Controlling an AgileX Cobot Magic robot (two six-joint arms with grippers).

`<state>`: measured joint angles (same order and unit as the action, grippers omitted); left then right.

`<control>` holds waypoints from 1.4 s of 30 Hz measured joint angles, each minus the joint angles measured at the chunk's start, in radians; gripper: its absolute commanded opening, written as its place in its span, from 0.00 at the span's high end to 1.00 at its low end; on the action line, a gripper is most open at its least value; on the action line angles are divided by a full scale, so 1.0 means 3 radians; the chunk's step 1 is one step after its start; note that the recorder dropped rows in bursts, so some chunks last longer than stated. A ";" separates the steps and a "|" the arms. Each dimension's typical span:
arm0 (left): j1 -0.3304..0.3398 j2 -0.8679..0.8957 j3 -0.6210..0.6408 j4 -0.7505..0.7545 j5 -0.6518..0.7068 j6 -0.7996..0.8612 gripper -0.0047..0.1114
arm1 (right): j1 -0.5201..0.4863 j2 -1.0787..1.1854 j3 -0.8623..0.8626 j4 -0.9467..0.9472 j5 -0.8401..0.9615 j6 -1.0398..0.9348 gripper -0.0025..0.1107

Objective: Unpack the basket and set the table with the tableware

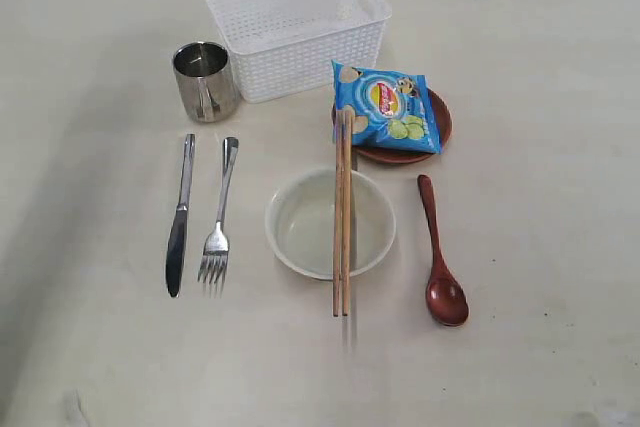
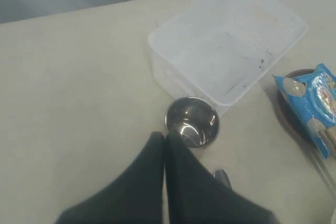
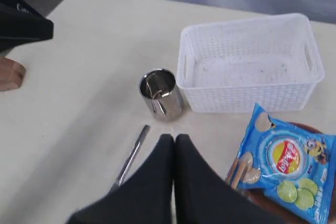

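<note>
perforated white plastic basket point(image 1: 310, 65), shiny steel cup point(image 1: 205, 84)

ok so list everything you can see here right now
basket: 1, white, top centre of exterior view, empty
cup: 1, steel, left of basket
knife: 1, steel, far left
fork: 1, steel, right of knife
bowl: 1, cream, centre
chopsticks: 1 pair, wooden, across bowl
plate: 1, brown, right of basket
snack bag: 1, blue, on plate
spoon: 1, reddish-brown, right of bowl
table: 1, pale beige, under everything
left gripper: 1, black, shut, empty
right gripper: 1, black, shut, empty
</note>
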<state>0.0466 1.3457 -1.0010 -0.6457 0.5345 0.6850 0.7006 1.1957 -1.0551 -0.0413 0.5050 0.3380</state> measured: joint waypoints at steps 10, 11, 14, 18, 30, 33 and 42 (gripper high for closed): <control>0.0000 0.0000 0.0000 0.0000 -0.0006 -0.0014 0.96 | 0.0000 -0.0718 0.0000 0.0000 0.0000 0.0000 0.97; 0.0000 0.0000 0.0000 0.0000 -0.0006 -0.0014 0.96 | 0.0000 -0.0776 0.0000 0.0000 0.0000 0.0000 0.97; 0.0000 0.0000 0.0000 0.0000 -0.0006 -0.0014 0.96 | 0.0000 -0.0999 0.0000 0.0000 0.0000 0.0000 0.97; 0.0000 0.0000 0.0000 0.0000 -0.0013 -0.0014 0.96 | 0.0000 -0.1289 0.0000 0.0000 0.0000 0.0000 0.97; 0.0000 0.0000 0.0000 -0.0013 -0.0013 -0.0014 0.96 | 0.0000 -0.2423 -0.0002 -0.0029 -0.0058 -0.0007 0.97; 0.0000 0.0000 0.0000 -0.0013 -0.0013 -0.0014 0.96 | -0.0064 -0.2637 -0.0071 -0.0007 -0.0058 -0.0049 0.97; 0.0000 0.0000 0.0000 -0.0020 -0.0027 -0.0014 0.96 | -0.0934 -0.2661 0.0024 -0.0016 -0.0079 -0.0862 0.97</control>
<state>0.0466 1.3457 -1.0010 -0.6517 0.5264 0.6809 0.4204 0.3975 -1.0480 -0.0462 0.4813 0.0794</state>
